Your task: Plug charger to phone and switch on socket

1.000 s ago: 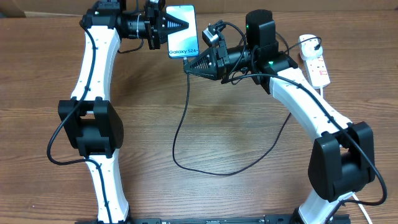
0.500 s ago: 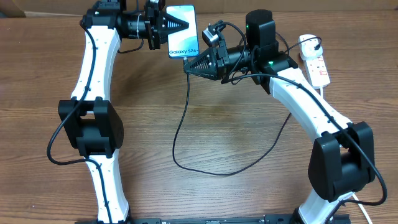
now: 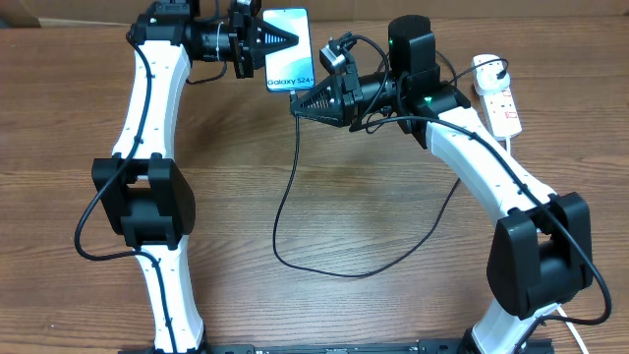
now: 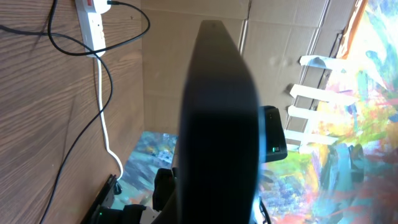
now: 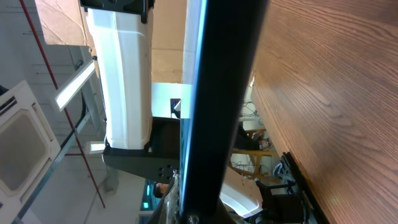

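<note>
The phone (image 3: 287,47) is held above the table's far edge, screen up, by my left gripper (image 3: 292,38), which is shut on it from the left. In the left wrist view its dark back (image 4: 217,124) fills the middle. My right gripper (image 3: 299,102) is at the phone's near end, shut on the charger's connector tip, which is pressed against that edge. The right wrist view shows the phone edge-on (image 5: 221,93). The charger cable (image 3: 295,197) hangs down, loops over the table and runs to its black plug (image 3: 488,69) in the white socket (image 3: 503,106) at the far right.
The socket and its white cord also show in the left wrist view (image 4: 92,18). The cable loop (image 3: 334,270) lies on the wood table between both arm bases. Cardboard walls stand behind the table.
</note>
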Robot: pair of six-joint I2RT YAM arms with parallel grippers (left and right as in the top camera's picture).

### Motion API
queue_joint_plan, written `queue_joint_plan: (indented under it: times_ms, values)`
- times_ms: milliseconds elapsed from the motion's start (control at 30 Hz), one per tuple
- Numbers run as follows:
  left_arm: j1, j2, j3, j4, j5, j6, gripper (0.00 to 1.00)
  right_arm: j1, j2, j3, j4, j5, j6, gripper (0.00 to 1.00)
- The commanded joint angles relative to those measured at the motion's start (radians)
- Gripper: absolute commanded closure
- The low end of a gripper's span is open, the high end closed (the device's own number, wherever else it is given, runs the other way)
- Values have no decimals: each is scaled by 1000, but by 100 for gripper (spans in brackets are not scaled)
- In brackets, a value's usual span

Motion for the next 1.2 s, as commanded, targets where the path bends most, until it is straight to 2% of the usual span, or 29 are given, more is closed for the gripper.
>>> queue_joint_plan:
  times_ms: [0, 833, 1167]
  values:
    - [-14, -14, 21, 4, 42, 37, 96, 6, -4, 8, 10, 10, 5, 96]
    - [-21, -14, 21, -10, 56, 38, 96, 3, -4, 8, 21, 37, 5, 96]
    - [-21, -14, 21, -50, 56, 83, 96, 3, -4, 8, 145, 44, 129, 96]
